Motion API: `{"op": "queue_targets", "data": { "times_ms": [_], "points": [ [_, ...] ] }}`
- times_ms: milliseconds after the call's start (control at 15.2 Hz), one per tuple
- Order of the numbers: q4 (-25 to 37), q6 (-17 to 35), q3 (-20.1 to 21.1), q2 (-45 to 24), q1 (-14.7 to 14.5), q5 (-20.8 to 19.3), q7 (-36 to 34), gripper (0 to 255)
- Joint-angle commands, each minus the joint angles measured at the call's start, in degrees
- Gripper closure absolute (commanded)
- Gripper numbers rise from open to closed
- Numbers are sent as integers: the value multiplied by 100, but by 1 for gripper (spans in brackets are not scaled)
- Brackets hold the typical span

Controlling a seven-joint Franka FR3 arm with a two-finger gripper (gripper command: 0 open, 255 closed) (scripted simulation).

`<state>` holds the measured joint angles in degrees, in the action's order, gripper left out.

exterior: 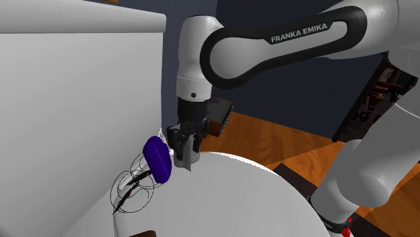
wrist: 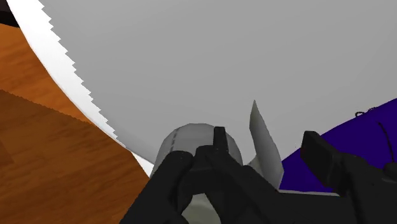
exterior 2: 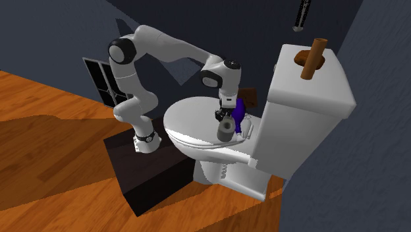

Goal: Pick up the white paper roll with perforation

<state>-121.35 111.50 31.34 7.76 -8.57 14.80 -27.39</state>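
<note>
Paper roll, rendered plain grey, sat on the closed toilet lid near its back edge, close to the tank. From the second exterior view its dark core hole showed on top, so it looked upright. The gripper came straight down on it from above, with the arm arched over the lid from the stand. In the wrist view the gripper had its two fingers clearly apart and roughly half spread. One fingertip overlapped the roll and the other sat over by a purple object. A thin grey flap stood up in the gap between them. The roll body was at that one finger rather than centred in the gap, and I saw no clamp on it. I couldn't tell whether that finger actually touched the roll. In the shoulder view the gripper was down at lid level with the roll right under it. The purple object was just beside it on that view's left. A pair of thin wire-frame glasses lay past the purple object, further to that view's left. A brown piece lay on top of the tank. Wooden floor ran around the toilet.
</note>
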Motion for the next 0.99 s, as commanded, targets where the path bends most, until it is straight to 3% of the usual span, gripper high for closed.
{"op": "queue_targets", "data": {
  "times_ms": [0, 528, 924],
  "points": [
    [-4, 17, 2, -12, 1, -5, -1, 255],
    [-10, 17, -1, -7, 2, -3, 5, 255],
    [345, -445, -49, 112, 19, 9, -29, 255]
  ]
}}
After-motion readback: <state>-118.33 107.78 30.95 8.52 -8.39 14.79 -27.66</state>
